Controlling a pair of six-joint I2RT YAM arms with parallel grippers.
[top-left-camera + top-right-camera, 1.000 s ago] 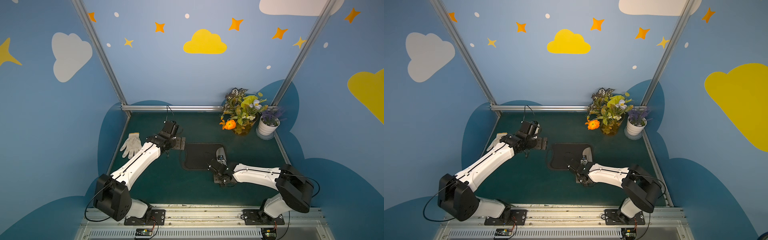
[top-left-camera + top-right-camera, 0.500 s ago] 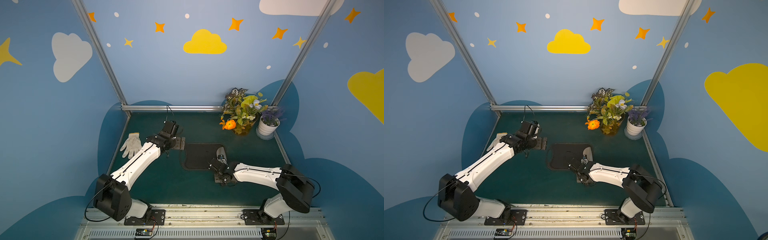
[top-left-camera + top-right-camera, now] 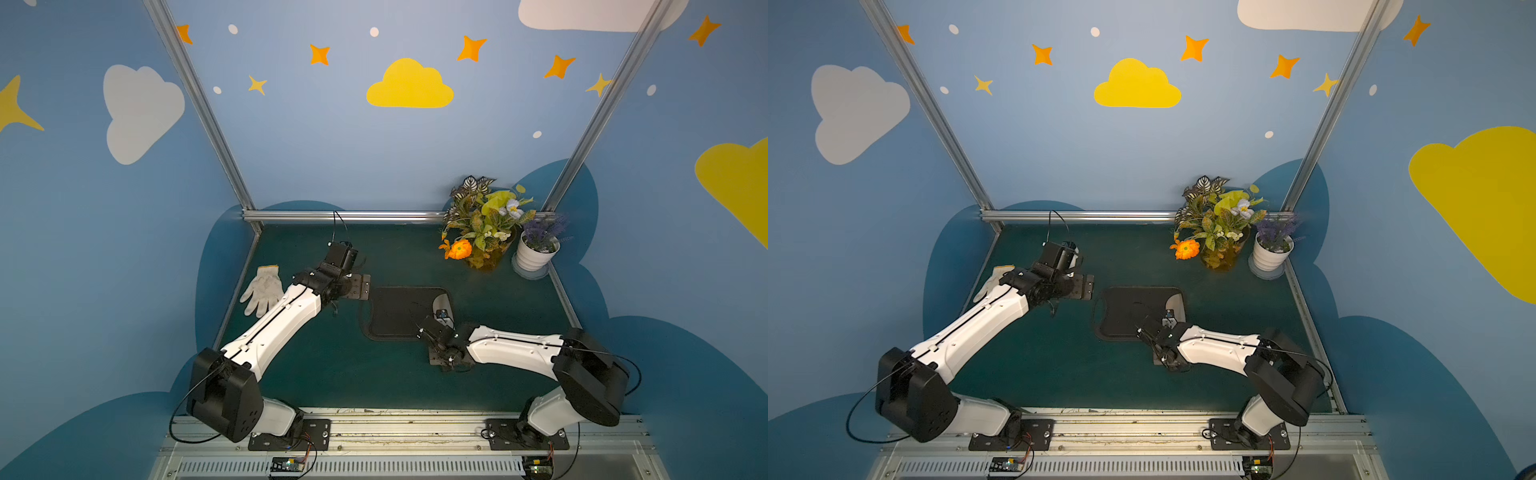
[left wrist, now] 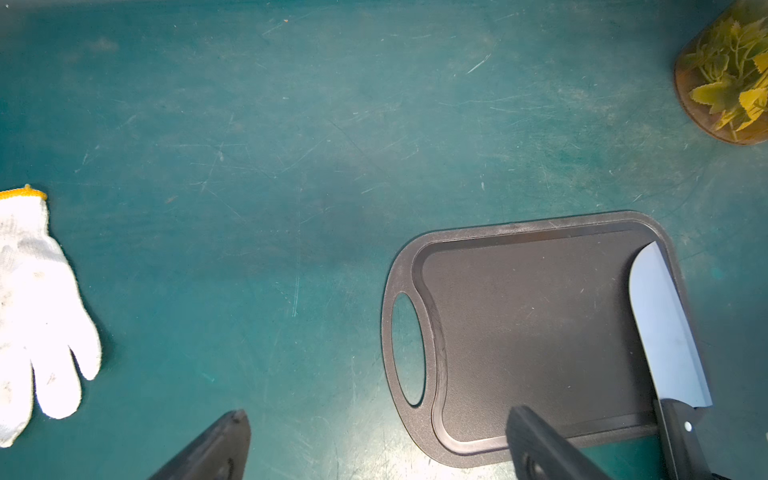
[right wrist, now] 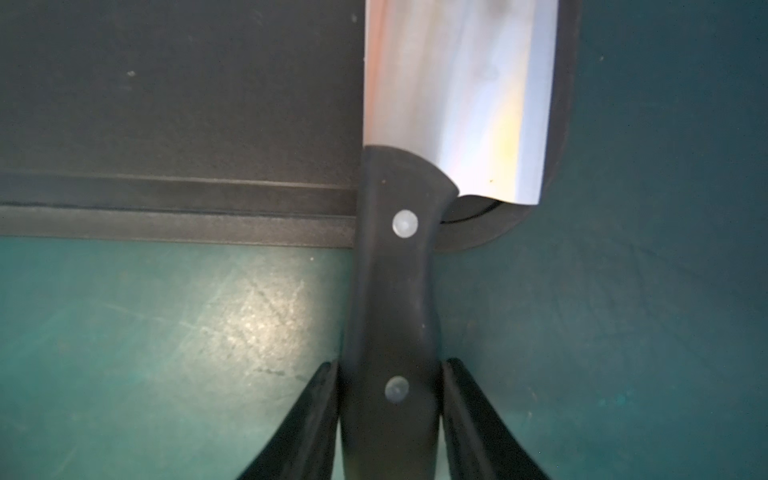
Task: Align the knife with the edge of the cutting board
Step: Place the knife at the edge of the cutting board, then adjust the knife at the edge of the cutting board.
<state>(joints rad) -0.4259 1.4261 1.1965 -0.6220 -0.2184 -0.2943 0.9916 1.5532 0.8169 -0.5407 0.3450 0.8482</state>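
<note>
The black cutting board [image 3: 399,311] [image 3: 1129,311] lies flat mid-table, its oval hole toward the left arm. The knife [image 4: 665,332] lies along the board's [image 4: 532,324] opposite short end. Its silver blade [image 5: 457,91] rests on the board [image 5: 166,104], close to that rim and nearly parallel to it. Its black handle [image 5: 395,270] sticks out past the front edge over the mat. My right gripper [image 5: 388,365] [image 3: 436,332] is closed on the handle, with a finger against each side. My left gripper [image 4: 378,415] [image 3: 359,286] hovers wide open and empty by the hole end.
A white work glove [image 3: 262,289] [image 4: 33,311] lies at the left on the green mat. A flower arrangement [image 3: 482,224] and a white plant pot [image 3: 536,255] stand at the back right. Metal frame rails border the mat.
My right gripper's fingers are still against the knife handle. Neither arm has visibly moved, and the knife and board lie as before.
</note>
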